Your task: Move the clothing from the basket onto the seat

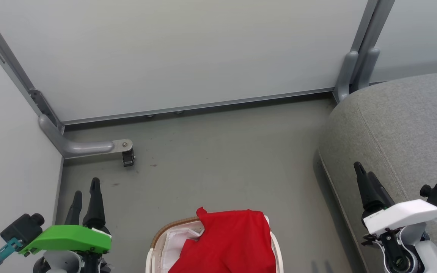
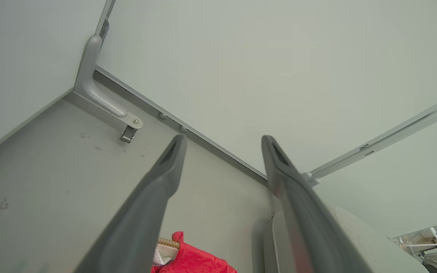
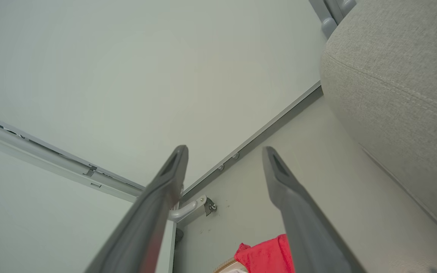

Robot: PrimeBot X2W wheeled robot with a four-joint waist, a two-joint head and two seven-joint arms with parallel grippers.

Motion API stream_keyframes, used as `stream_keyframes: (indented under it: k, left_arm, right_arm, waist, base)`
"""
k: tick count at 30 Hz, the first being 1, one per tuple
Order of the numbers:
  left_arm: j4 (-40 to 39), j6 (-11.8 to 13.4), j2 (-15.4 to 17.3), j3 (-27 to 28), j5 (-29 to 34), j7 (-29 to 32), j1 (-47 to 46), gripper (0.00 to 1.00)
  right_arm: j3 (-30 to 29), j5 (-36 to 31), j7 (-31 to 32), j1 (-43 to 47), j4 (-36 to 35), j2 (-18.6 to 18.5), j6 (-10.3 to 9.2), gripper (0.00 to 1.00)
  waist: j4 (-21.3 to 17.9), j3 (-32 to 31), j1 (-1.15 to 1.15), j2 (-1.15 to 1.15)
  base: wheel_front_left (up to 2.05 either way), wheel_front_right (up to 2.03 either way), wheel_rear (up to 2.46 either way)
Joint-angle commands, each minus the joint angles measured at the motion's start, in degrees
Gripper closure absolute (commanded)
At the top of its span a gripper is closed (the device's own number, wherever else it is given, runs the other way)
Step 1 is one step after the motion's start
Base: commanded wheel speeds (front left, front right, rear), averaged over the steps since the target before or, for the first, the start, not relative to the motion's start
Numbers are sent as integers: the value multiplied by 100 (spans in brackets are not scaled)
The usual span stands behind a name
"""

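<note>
In the basket (image 1: pixel 164 230) on the floor (image 1: pixel 222 151), the red clothing (image 1: pixel 228 242) sits heaped, draped over the far rim and the white liner (image 1: pixel 176 242)
Grey seat (image 1: pixel 404 125) is off to the basket's right, apart from it; left gripper (image 1: pixel 86 186) hangs left of the basket, right gripper (image 1: pixel 363 169) over the seat's near edge, both with fingers spread wide and nothing in them
</note>
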Motion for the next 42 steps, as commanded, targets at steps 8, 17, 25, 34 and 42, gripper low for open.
stream_keyframes:
  k: [8,17,25,34,42]
  left_arm:
    - [24,124,212,-335,840,-190,-192,0]
    - [28,256,336,-659,1452,-340,-203,0]
    - [25,356,395,-883,1929,-468,-216,0]
    - [-3,367,353,-906,2356,-606,-164,0]
    - [-8,293,292,-857,2739,-712,-98,0]
  right_arm:
    - [239,-801,-201,-162,18,-169,2,0]
    - [407,-1435,-357,-176,59,-267,2,0]
    - [384,-1915,-480,-140,31,-244,2,0]
    - [382,-2512,-618,-77,76,-240,3,0]
    - [378,-2845,-727,-69,241,-209,2,0]
  waist:
    - [22,13,0,0]
    - [37,23,0,0]
    - [44,27,0,0]
    - [60,38,0,0]
    - [75,29,0,0]
  base:
    - [0,0,0]
    - [0,0,0]
    - [0,0,0]
    - [0,0,0]
    - [0,0,0]
